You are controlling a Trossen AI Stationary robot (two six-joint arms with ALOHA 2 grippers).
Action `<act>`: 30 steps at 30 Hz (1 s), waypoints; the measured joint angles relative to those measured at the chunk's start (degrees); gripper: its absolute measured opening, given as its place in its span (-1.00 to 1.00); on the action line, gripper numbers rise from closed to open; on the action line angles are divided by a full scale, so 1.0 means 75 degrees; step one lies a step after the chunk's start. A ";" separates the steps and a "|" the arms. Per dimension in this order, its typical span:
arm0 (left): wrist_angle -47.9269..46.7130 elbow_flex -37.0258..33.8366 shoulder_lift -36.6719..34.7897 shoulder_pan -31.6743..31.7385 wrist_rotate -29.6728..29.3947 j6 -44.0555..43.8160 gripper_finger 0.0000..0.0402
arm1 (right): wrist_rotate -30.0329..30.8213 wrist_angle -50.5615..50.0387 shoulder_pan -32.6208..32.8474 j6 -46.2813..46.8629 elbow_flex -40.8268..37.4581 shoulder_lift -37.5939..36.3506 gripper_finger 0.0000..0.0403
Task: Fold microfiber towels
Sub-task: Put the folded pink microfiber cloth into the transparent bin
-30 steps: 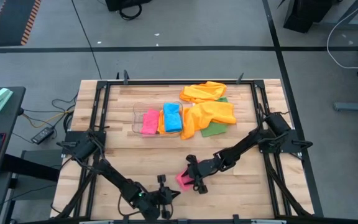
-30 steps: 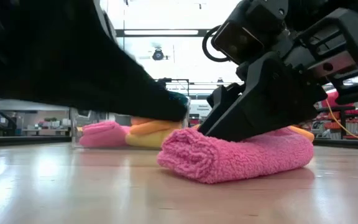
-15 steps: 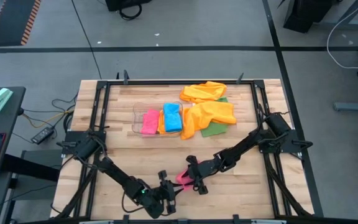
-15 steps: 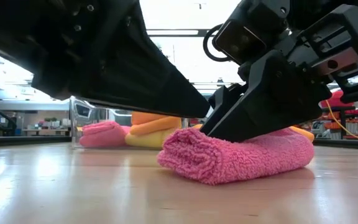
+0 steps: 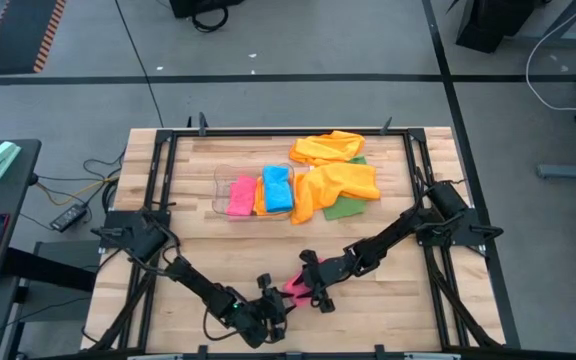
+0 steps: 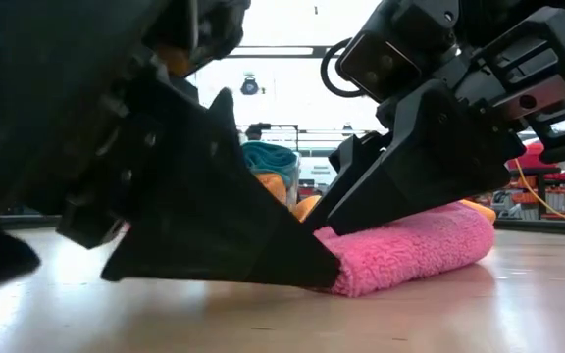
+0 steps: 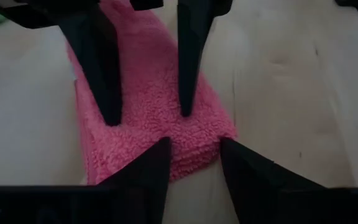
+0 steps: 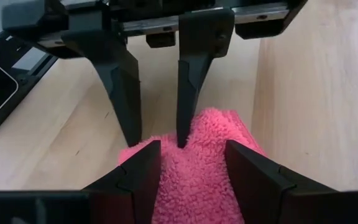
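Note:
A folded pink towel (image 5: 292, 287) lies flat on the wooden table near its front edge. My right gripper (image 5: 318, 295) stands open on top of it, coming from the right. My left gripper (image 5: 273, 305) is open and low at the towel's near-left end (image 7: 185, 158), its two fingertips at either side of that end. In the low view the left finger (image 6: 224, 235) hides the towel's left end. My left gripper comes slanting down from the near left, with its fingertips (image 7: 163, 149) at the towel's end at table height; whether they touch it I cannot tell. My right gripper rests both open fingertips (image 7: 112, 115) on the towel's top face (image 7: 148, 106), slanting down from the right. The towel lies flat on the table under them.
A clear bin (image 5: 220, 192) at mid-table holds folded pink, orange and blue towels. Right of it lie loose orange-yellow towels (image 5: 338, 175) over a green one (image 5: 346, 208). Black frame rails run along the table's left and right sides.
My left gripper has moved down and toward the pink towel and rolled a little; in the low view its finger now covers the towel's left end. The towel has stayed in place.

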 joint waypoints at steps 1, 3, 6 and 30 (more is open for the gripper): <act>0.0019 0.0009 0.0004 0.0009 0.0121 0.0002 -0.22 | -0.0001 -0.0025 0.0000 0.0027 0.0000 0.0000 -0.06; 0.0033 0.0010 0.0012 0.0012 0.0201 0.0038 -0.21 | -0.0001 -0.0064 0.0002 0.0030 0.0000 0.0000 -0.07; 0.0017 0.0010 0.0012 0.0007 0.0211 0.0041 -0.20 | 0.0002 -0.0074 0.0031 0.0036 0.0003 0.0000 -0.06; -0.0208 0.0007 0.0023 -0.0011 0.0291 0.0122 -0.26 | 0.1501 -0.2891 0.1046 -0.1439 0.0009 -0.1128 0.47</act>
